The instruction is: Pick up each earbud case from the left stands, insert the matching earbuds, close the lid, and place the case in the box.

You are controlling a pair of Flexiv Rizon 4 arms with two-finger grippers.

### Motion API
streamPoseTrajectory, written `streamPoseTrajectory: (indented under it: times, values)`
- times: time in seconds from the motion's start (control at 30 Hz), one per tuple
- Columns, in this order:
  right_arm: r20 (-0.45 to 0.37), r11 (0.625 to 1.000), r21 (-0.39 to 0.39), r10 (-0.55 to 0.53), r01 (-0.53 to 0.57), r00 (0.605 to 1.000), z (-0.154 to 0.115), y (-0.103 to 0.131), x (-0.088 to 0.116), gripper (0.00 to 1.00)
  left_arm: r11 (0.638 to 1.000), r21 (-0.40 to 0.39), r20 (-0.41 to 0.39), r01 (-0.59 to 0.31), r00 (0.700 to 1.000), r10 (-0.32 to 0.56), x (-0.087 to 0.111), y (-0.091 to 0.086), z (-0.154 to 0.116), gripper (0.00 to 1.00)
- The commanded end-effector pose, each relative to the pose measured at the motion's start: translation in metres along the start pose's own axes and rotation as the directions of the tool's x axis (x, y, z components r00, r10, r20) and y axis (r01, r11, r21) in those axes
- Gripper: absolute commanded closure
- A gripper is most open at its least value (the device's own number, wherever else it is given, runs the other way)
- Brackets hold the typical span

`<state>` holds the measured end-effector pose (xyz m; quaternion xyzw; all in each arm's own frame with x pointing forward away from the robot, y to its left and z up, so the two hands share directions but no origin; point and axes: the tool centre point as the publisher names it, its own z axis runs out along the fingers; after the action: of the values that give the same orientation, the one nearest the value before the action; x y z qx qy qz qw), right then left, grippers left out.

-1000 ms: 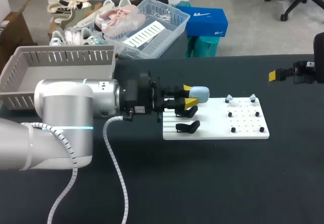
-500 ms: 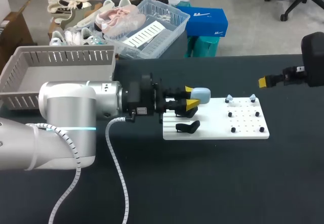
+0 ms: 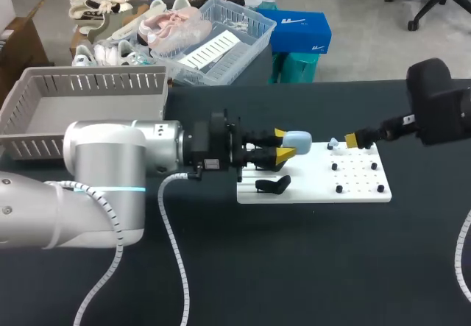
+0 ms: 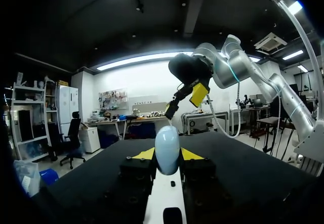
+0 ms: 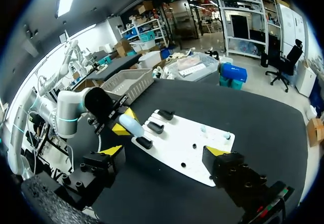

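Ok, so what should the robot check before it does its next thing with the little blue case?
1. Left gripper shut on the blue case: ok, a yellow tip touches each side of it.
2. Case lid open, ready for earbuds: cannot tell, no seam or gap shows.
3. Right gripper open: ok, its fingers stand wide apart.
4. Earbuds waiting on the white board: ok, two small pale ones sit at its far edge.
5. An earbud in the right gripper: not ok, nothing is between its fingers.
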<state>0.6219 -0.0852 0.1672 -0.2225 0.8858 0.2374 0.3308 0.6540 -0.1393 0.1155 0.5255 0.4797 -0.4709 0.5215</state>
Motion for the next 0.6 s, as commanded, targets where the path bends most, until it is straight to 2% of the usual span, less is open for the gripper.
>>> streamPoseTrajectory:
  times: [0.03,0.3,0.6]
  values:
    - [-0.015,1.0,0.028,-0.001,0.001,1.0,0.007,0.014,0.001,0.0,1.0,0.003,0.001,0.0,1.0,0.0,0.001,0.002,0.001,1.0]
    - [-0.056,1.0,0.01,-0.017,0.017,0.998,0.024,0.032,0.002,0.0,1.0,0.003,0.001,0.0,1.0,0.0,0.001,0.002,0.001,1.0]
    - [-0.094,1.0,-0.024,-0.018,0.016,0.995,0.045,0.041,0.001,0.0,1.0,0.003,0.001,0.0,1.0,0.0,0.001,0.002,0.001,1.0]
